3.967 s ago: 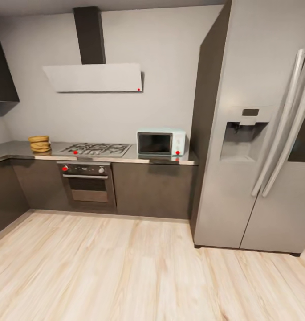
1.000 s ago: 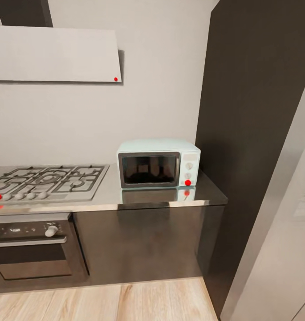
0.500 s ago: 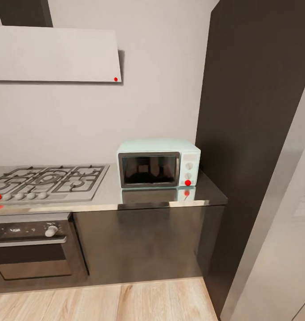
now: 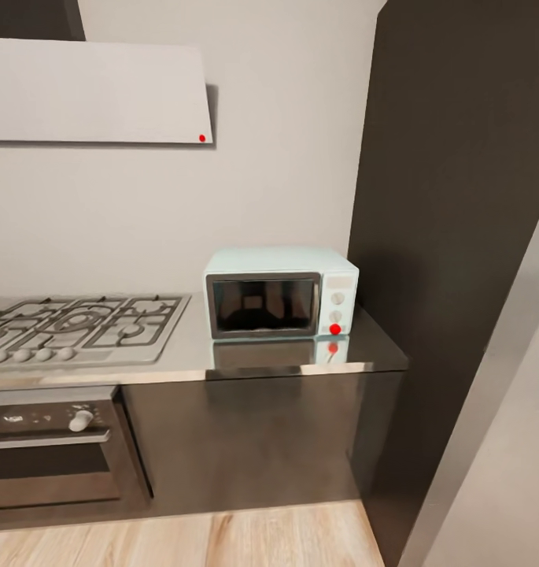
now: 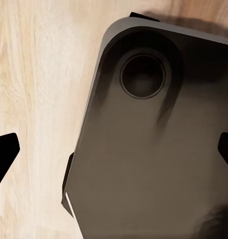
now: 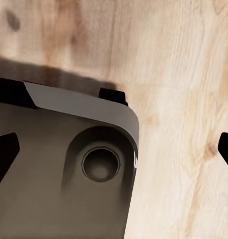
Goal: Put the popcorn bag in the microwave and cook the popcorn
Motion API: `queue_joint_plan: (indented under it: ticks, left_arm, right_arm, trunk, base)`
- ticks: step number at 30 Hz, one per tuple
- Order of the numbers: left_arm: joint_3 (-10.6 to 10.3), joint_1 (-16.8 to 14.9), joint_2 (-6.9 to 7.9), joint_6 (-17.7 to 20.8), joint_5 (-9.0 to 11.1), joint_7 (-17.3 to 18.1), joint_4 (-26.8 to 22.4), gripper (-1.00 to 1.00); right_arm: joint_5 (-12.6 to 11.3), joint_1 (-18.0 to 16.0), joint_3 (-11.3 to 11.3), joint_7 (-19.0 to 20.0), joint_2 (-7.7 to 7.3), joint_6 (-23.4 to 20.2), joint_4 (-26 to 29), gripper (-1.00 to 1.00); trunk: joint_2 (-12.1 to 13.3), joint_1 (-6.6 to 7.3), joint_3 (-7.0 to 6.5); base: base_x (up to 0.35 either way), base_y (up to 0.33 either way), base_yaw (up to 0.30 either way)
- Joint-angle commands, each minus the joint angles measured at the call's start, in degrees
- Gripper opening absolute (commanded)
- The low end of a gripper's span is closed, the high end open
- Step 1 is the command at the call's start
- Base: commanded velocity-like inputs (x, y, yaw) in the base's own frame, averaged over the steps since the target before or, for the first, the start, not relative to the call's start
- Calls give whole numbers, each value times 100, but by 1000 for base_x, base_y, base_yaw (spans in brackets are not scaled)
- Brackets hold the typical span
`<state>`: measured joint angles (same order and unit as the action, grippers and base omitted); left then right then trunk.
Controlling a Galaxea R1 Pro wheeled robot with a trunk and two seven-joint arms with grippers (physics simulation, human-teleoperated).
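Note:
The pale mint-blue microwave [image 4: 281, 293] stands at the right end of the glossy grey countertop [image 4: 379, 348], its dark glass door shut and a red dot low on its knob panel. The popcorn bag and the popcorn are out of view. In the left wrist view my left gripper [image 5: 114, 152] is open, its black fingertips [image 5: 4, 152] spread far apart above my grey base and the wood floor. My right gripper [image 6: 114, 149] is open the same way, with fingertips [image 6: 4, 149] at the picture's edges and nothing between them.
A grated gas hob [image 4: 80, 323] lies left of the microwave, above a black built-in oven [image 4: 49, 449]. A pale hood [image 4: 96, 90] hangs on the wall. A tall dark panel [image 4: 458, 236] and the fridge side close off the right. Wood floor [image 4: 222, 539] lies in front.
The head camera has come a little closer to the counter, so the microwave looks slightly larger and the hob has slid left. Four seconds ago the view was much farther back.

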<state>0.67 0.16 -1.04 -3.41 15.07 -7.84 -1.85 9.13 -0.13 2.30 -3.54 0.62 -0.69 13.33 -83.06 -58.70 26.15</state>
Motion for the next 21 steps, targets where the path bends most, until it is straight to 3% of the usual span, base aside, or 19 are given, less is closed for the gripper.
queue_joint_plan:
  ticks: [1, 5, 8, 10, 13, 14, 17, 18, 21]
  left_arm:
    - [4, 2, -2, -10, 22, -16, -8, 100]
    - [3, 2, 1, -10, 22, -16, -8, 100]
    - [3, 2, -1, -10, 22, -16, -8, 100]
    - [4, 2, -2, -10, 22, -16, -8, 100]
    - [4, 2, -2, -10, 22, -16, -8, 100]
    - [4, 2, -2, -10, 22, -16, -8, 100]
    - [4, 2, -2, -10, 22, -16, -8, 100]
    - [5, 2, -2, -10, 22, -16, -8, 100]
    - [4, 2, -2, -10, 22, -16, -8, 100]
  right_arm:
    - [46, -1, 27, -30, 0, -8, 9, 100]
    - [57, -5, 33, -17, 12, -39, 374, 100]
    - [84, -5, 58, -11, 34, -263, 1589, 100]
    - [102, -2, 281, -7, 127, -1208, 2971, 100]
    - [59, -4, 401, -6, 187, -2495, 4808, 100]
    - [66, -22, 426, -4, 421, -3412, 6057, 100]
    - [94, -161, 514, -1, 636, -4284, 7049, 100]
    - [100, -352, 616, -4, 677, -4587, 7268, 100]
    - [98, -868, 718, -5, 731, -5118, 7459, 100]
  trunk:
    - [-2, -3, 5]
    - [-2, -3, 5]
    - [-2, -3, 5]
    - [-2, -3, 5]
    - [-2, -3, 5]
    - [-2, -3, 5]
    - [-2, -3, 5]
    - [-2, -3, 5]
    - [-2, -3, 5]
  base:
    - [314, 0, 0]
    - [318, 0, 0]
    - [233, 0, 0]
    - [47, 0, 0]
    - [12, 0, 0]
    - [2, 0, 0]
    - [0, 0, 0]
    - [0, 0, 0]
    - [0, 0, 0]
